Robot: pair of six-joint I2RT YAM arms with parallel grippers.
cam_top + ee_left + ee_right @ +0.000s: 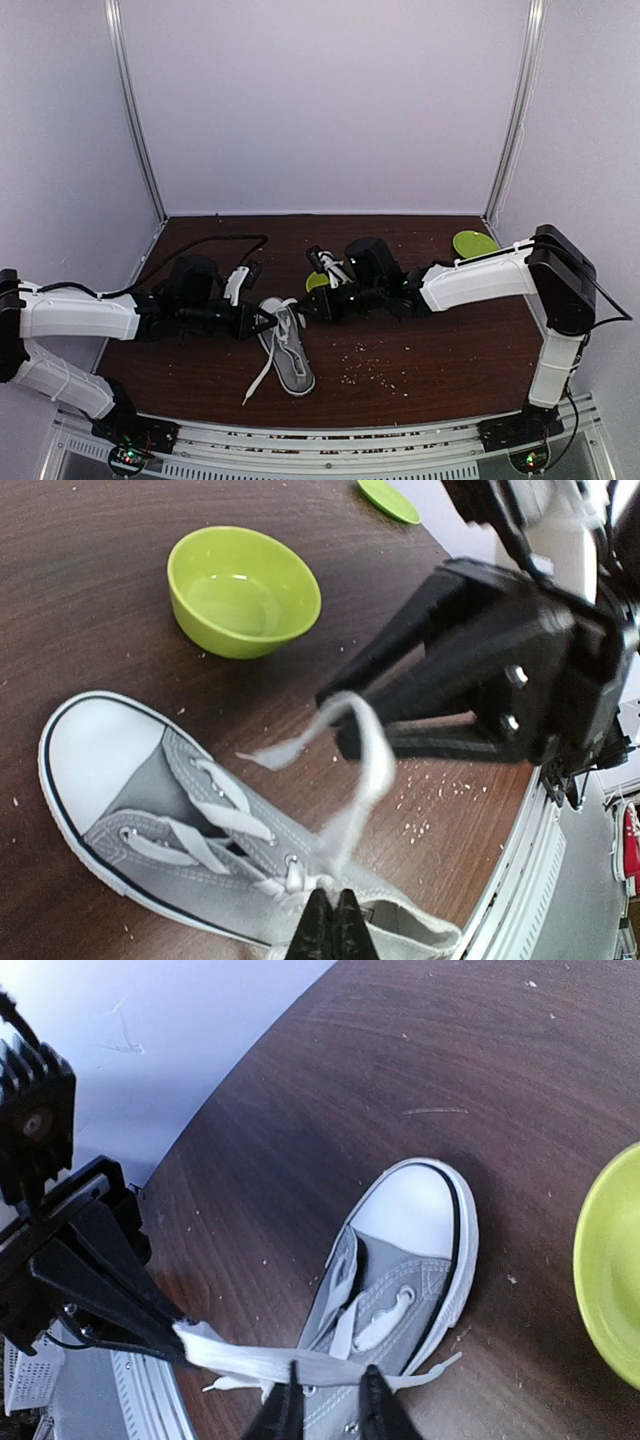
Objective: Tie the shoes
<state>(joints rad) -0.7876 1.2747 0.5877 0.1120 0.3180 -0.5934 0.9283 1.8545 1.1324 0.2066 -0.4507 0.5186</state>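
Note:
The grey sneaker [290,358] lies on the brown table, toe toward the back; it also shows in the left wrist view [150,800] and the right wrist view [410,1250]. My left gripper [268,320] is shut on a white lace [365,770] just above the shoe's top eyelets [333,908]. The lace rises in a loop to my right gripper [318,306], whose tips [335,720] stand apart. In the right wrist view the lace [250,1360] stretches across under my open right gripper [330,1405]. Another lace trails off the shoe toward the front edge [258,380].
A green bowl [245,585] stands just beyond the shoe's toe, mostly hidden by the right arm in the top view [316,282]. A green plate [474,243] lies at the back right. Crumbs [370,372] are scattered right of the shoe. The table's front rail [330,440] is near.

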